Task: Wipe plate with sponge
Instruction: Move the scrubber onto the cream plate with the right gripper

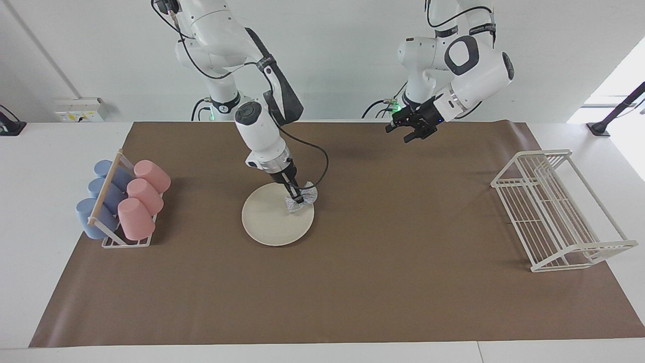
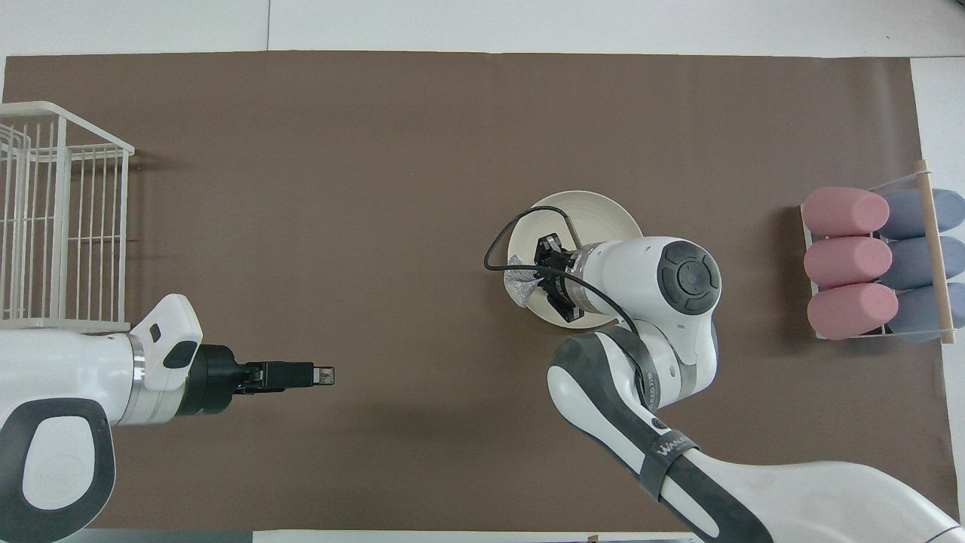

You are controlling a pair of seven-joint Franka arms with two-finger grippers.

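The right gripper [image 1: 298,197] is clenched on the sponge [image 1: 301,201] and presses it down onto the plate [image 1: 269,222]. The sponge sits at the gripper's tips, bulging out to either side of them, on the plate's edge nearer to the robots and toward the left arm's end of the table; part of the wad overhangs the rim onto the mat [image 1: 352,282]. In the overhead view the right arm covers much of the plate [image 2: 595,207], and the sponge [image 2: 519,278] pokes out just beside the gripper [image 2: 539,277].

The plate lies on the brown mat, roughly mid-table, somewhat toward the right arm's end. The cup rack [image 1: 122,201] with pink and blue cups stands at the right arm's end, well apart from the plate. The white wire rack [image 1: 554,212] stands at the left arm's end.

The left gripper [image 1: 414,132] is drawing back through the air over the mat's edge close to the robots, its fingers spread apart and holding nothing; overhead it shows at [image 2: 323,375]
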